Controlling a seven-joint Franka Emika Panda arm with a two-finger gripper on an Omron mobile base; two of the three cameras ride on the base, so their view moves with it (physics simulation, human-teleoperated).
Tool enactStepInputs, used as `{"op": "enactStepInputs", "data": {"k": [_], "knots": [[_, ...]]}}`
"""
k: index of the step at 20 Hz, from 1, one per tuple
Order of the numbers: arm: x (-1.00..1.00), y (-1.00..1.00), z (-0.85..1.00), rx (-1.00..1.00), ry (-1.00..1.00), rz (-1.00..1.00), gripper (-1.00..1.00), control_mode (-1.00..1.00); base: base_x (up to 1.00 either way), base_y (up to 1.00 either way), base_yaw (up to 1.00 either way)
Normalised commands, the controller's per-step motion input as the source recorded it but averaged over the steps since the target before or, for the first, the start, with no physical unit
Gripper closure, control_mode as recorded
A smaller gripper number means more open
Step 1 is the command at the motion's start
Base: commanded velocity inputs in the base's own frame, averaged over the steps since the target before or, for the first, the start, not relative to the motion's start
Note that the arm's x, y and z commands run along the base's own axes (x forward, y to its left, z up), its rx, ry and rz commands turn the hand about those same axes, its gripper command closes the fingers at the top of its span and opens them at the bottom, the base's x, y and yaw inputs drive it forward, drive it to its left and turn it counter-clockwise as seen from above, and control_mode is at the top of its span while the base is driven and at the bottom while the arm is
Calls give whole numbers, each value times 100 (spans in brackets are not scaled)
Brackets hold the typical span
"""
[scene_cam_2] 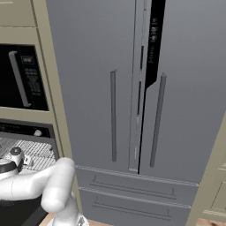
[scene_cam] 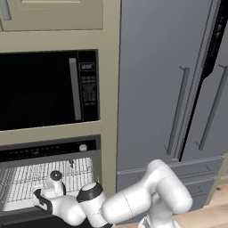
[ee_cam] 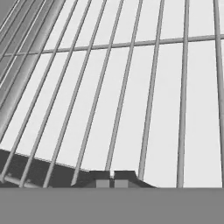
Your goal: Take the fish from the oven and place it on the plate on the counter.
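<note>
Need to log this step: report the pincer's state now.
Pincer: closed, tips together over the oven rack; nothing visibly held.

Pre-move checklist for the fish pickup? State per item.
1. Oven door open: ok, wire rack exposed.
2. Arm reaches into the oven cavity: ok.
3. Gripper open for a grasp: not ok, fingertips sit together.
4. Fish located: ok, on the rack just beyond the gripper.
5. Something held between the fingertips: no, nothing visible there.
6. Plate position confirmed: cannot tell.
</note>
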Motion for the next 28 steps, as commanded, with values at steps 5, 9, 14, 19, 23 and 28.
{"op": "enactStepInputs", "data": {"k": [5,9,14,19,23,28], "knots": [[-100,46,-100,-31,-1,0,100,-100,0,0,0],[-100,34,-100,-30,2,0,100,-100,0,0,0],[-100,17,-100,-22,14,3,100,-100,0,0,0],[-100,20,-100,-23,12,3,100,-100,0,0,0],[-100,21,-100,-24,11,4,100,-100,0,0,0],[-100,23,-100,-27,11,4,100,-100,0,0,0]]}}
